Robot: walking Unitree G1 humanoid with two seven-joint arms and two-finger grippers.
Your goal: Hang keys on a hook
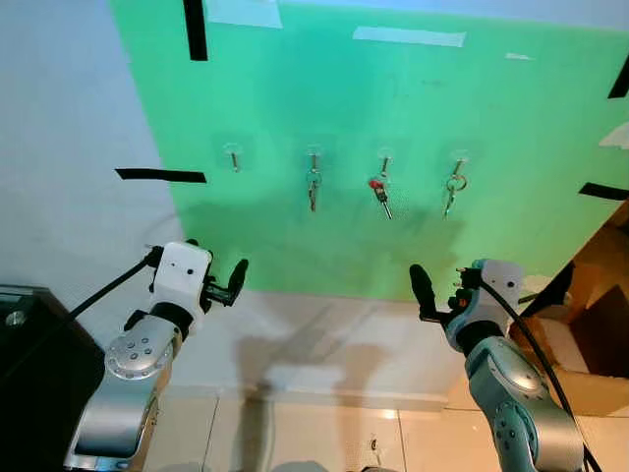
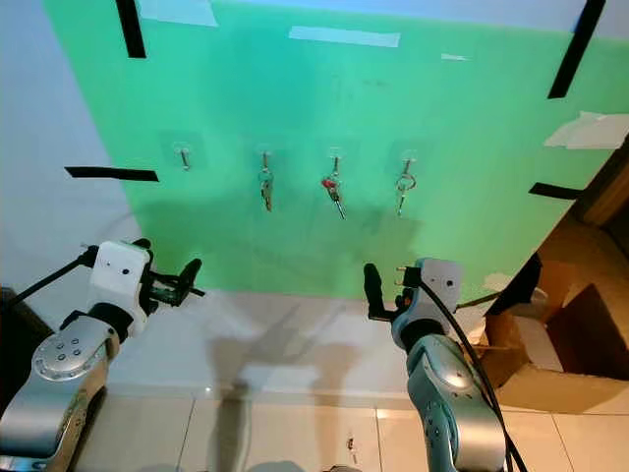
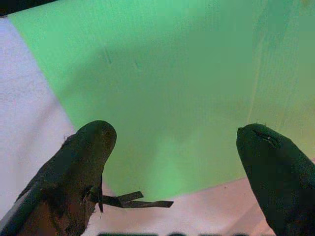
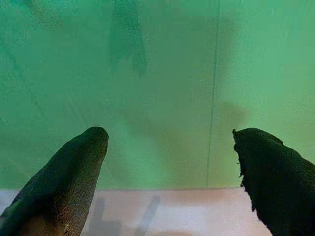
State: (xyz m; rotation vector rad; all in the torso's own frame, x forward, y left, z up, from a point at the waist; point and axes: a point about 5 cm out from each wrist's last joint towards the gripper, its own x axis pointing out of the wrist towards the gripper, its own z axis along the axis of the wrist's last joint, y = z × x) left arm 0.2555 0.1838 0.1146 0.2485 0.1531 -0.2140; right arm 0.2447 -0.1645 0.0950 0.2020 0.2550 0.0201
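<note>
three keys hang on the hooks, one hook is bare, both sets of jaws are open and empty.

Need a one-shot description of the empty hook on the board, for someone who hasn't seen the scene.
Find the green board taped to the white wall; a row of four small hooks runs across its middle. The empty hook is the leftmost, nearest the black tape strip. The other three each carry keys, the third a set with a red tag.
</note>
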